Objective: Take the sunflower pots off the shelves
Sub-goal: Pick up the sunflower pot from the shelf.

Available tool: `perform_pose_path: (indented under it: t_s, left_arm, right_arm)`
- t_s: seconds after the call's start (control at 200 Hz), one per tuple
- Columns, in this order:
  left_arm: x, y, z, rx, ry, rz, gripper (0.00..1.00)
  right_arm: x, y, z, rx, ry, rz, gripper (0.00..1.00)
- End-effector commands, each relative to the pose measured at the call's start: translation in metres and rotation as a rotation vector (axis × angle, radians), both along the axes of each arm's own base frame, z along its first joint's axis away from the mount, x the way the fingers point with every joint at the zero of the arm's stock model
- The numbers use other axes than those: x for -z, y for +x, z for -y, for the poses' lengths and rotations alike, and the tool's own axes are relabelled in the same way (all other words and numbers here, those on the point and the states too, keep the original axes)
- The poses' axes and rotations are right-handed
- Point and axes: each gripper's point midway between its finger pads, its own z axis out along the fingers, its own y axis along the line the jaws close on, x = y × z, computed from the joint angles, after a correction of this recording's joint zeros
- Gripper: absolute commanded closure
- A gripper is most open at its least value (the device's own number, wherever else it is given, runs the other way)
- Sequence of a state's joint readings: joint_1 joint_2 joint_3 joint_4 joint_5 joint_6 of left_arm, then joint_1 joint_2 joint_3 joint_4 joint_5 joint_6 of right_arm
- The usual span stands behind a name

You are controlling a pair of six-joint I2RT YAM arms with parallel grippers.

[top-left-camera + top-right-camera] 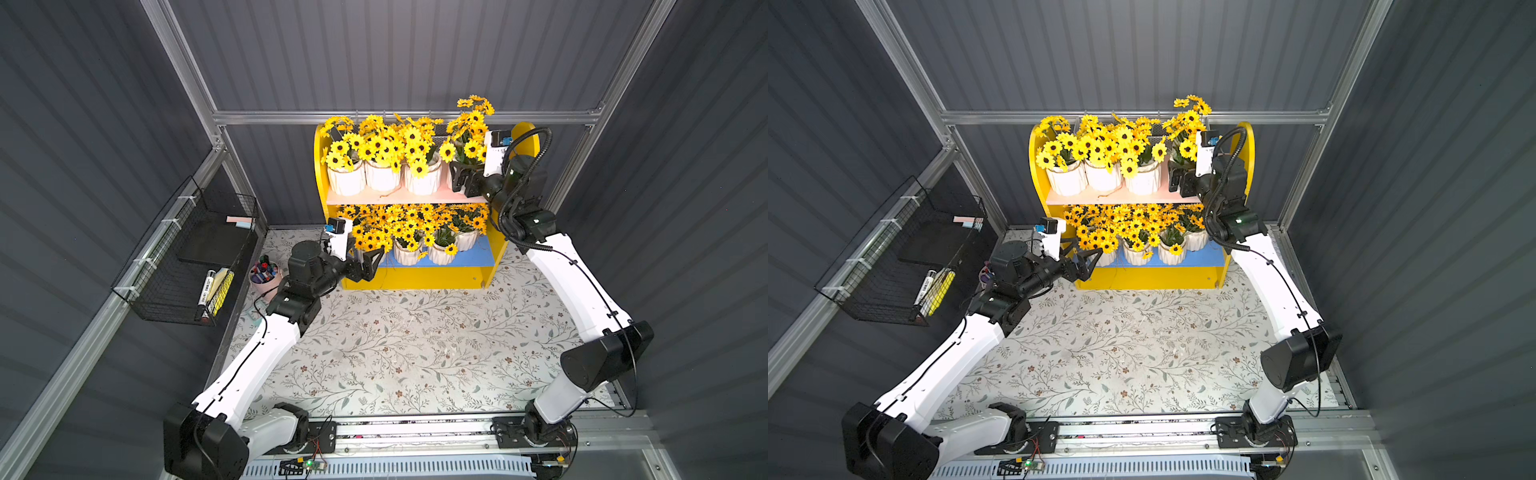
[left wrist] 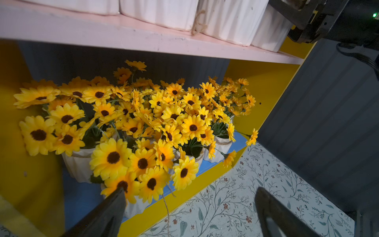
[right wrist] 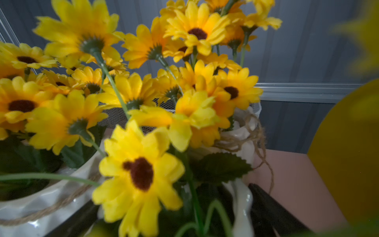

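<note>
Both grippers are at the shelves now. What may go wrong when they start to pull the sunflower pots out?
1. On the blue lower board the blooms of neighbouring pots overlap, so the left gripper may drag a second pot off the edge.
2. One left finger lies against petals, not pot wall; closing there might grip only flowers.
3. The right gripper straddles the end pot on the pink board; loose twine behind it could snag.

Yellow shelves (image 1: pixel 415 280) stand at the far edge of the desk (image 1: pixel 415 353), sunflower pots (image 1: pixel 382 176) crowding both boards. The left end effector (image 1: pixel 368 262) gapes at the lower row's left end. The right end effector (image 1: pixel 462 179), spread wide, is at the upper board's rightmost pot.
</note>
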State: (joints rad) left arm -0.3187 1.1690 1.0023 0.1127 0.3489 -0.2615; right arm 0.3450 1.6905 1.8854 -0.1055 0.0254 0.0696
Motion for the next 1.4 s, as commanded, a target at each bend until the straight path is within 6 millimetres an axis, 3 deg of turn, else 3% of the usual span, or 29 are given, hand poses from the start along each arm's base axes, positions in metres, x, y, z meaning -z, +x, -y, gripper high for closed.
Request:
perform_pose_path:
  t_s: [0.0,0.92,1.131,1.281,1.396]
  left_arm:
    - [-0.011,-0.009,-0.001,0.012,0.0,0.044,0.01]
    - [-0.012,-0.01,-0.002,0.011,0.013,0.056,0.01]
    - [-0.011,-0.009,-0.002,0.008,0.016,0.055,0.01]
    - [-0.011,-0.009,-0.003,0.004,0.018,0.058,0.01]
    - [-0.009,-0.008,-0.003,0.002,0.021,0.056,0.01]
  right_arm:
    - [-0.001,0.006,0.007,0.039,-0.016,0.005,0.01]
    - [0.016,0.011,0.006,0.046,-0.074,-0.004,0.01]
    - [0.014,0.006,0.003,0.022,-0.083,0.009,0.11]
    - [0.01,0.003,0.001,0.002,-0.087,0.028,0.3]
    - [0.007,0.0,0.003,0.008,-0.083,0.043,0.39]
